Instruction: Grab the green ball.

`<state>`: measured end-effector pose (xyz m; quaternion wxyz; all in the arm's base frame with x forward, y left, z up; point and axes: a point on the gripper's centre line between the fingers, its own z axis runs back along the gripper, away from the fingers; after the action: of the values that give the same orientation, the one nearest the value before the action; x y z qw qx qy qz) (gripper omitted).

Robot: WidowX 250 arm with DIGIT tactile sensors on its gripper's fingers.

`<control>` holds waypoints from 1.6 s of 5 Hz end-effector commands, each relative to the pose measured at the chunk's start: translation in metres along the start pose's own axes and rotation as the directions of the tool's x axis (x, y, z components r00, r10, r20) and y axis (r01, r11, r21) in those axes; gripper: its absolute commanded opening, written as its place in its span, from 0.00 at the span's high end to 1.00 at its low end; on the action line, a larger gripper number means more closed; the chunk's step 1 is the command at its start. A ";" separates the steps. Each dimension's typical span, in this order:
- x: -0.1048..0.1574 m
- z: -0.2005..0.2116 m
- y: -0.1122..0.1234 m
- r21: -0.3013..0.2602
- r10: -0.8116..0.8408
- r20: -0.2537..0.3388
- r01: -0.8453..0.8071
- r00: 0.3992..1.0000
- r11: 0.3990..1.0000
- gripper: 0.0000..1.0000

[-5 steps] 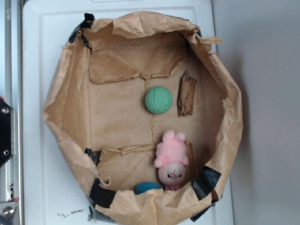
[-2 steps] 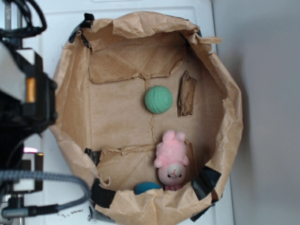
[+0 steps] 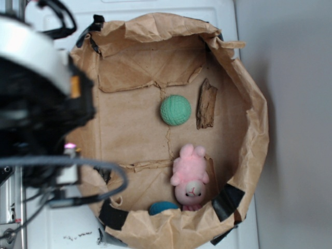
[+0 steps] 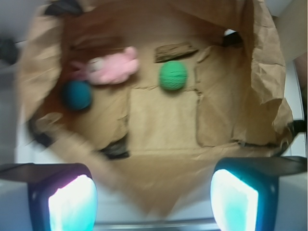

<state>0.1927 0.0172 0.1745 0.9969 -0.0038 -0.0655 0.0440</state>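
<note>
The green ball (image 3: 175, 110) lies on the brown paper floor of the bag, just left of a wood chip; in the wrist view the green ball (image 4: 173, 75) sits far ahead, near the top middle. My gripper (image 4: 154, 202) is open, its two glowing pads (image 4: 72, 204) wide apart with only the bag's near paper wall between them. It hangs over the bag's rim, well short of the ball. In the exterior view the arm (image 3: 36, 104) is a blurred black and silver mass over the bag's left side, and its fingers are mostly hidden.
A crumpled brown paper bag (image 3: 254, 124) walls in everything. Inside lie a wood chip (image 3: 206, 105), a pink plush rabbit (image 3: 190, 175) and a teal-blue ball (image 3: 162, 207) by the near wall. The bag stands on a white tray (image 3: 46, 31).
The arm has swung in from the left edge and now looms over the bag's left side. The ball, plush and wood chip have not moved.
</note>
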 end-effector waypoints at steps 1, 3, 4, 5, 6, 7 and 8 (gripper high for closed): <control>0.003 0.007 0.004 0.000 0.007 0.032 -0.007 0.999 1.000 0.00; 0.003 0.007 0.004 0.000 0.007 0.032 -0.007 0.999 1.000 0.00; 0.032 -0.012 0.003 0.023 0.077 0.032 -0.078 0.996 0.997 0.00; 0.062 -0.027 0.005 0.020 0.130 0.034 -0.131 0.991 0.991 0.00; 0.083 -0.048 0.009 0.038 0.167 0.039 -0.169 0.985 0.985 0.00; 0.083 -0.061 0.013 0.013 0.133 0.065 -0.134 0.989 0.991 0.00; 0.086 -0.081 0.019 -0.004 0.110 0.077 -0.110 0.991 0.994 0.00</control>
<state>0.2821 0.0369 0.0946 0.9921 -0.0046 -0.0854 0.0918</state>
